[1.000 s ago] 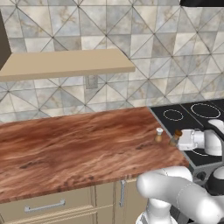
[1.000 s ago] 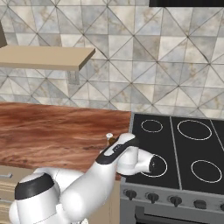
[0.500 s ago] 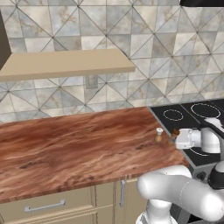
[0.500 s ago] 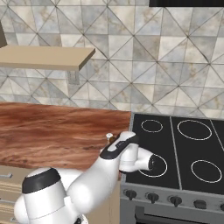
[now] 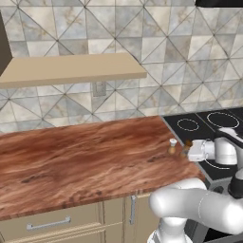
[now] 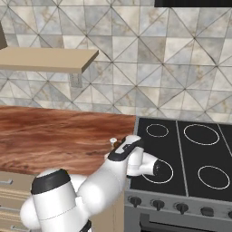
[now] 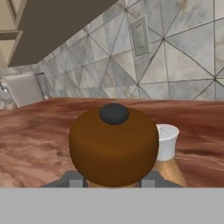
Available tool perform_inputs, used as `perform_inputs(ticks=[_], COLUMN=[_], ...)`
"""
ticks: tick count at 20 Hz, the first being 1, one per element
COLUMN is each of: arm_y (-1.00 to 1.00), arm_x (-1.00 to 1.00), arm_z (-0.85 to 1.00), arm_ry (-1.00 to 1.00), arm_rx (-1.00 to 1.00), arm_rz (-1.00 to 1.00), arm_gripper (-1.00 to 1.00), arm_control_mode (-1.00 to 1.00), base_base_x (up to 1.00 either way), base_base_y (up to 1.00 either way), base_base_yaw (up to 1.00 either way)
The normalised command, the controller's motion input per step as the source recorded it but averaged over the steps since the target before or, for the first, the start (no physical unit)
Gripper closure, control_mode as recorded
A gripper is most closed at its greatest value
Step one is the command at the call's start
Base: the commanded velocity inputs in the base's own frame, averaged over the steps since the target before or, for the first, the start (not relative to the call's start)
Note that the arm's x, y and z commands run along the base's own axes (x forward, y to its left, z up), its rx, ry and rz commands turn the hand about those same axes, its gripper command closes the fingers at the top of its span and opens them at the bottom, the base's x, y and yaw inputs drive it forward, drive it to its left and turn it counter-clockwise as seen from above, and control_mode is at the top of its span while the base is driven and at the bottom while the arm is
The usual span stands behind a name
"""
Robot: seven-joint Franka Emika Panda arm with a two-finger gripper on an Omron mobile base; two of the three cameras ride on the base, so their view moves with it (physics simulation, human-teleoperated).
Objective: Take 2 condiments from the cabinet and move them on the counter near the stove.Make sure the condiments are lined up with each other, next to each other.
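Now two condiments on counter (image 5: 85, 156) beside stove (image 6: 190, 158): one pepper mill (image 7: 113, 146) clamped in closed gripper (image 7: 113, 181), one pale shaker (image 5: 172, 146) just beside. One cabinet (image 5: 71, 69) up left.

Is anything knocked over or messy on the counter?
Nothing stands out. The pale shaker stands upright on the counter close to the stove. The brown pepper mill is right beside it, upright too, with the gripper shut on it. Nothing looks spilled or broken.
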Motion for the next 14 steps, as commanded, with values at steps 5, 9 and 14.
perform_inputs(ticks=[5, 9, 14], arm_y=[0.0, 0.0, -0.01], arm_x=[0.13, 0.13, 0.12], arm_z=[-0.18, -0.09, -0.05], arm_ry=[0.0, 0.0, 0.0], arm_rx=[0.0, 0.0, 0.01], arm_rz=[0.0, 0.0, 0.0], arm_gripper=[1.0, 1.0, 1.0], arm_control_mode=[-1.0, -1.0, -1.0], base_base_x=[0.0, 0.0, 0.0], base_base_y=[0.0, 0.0, 0.0], base_base_yaw=[0.0, 0.0, 0.0])
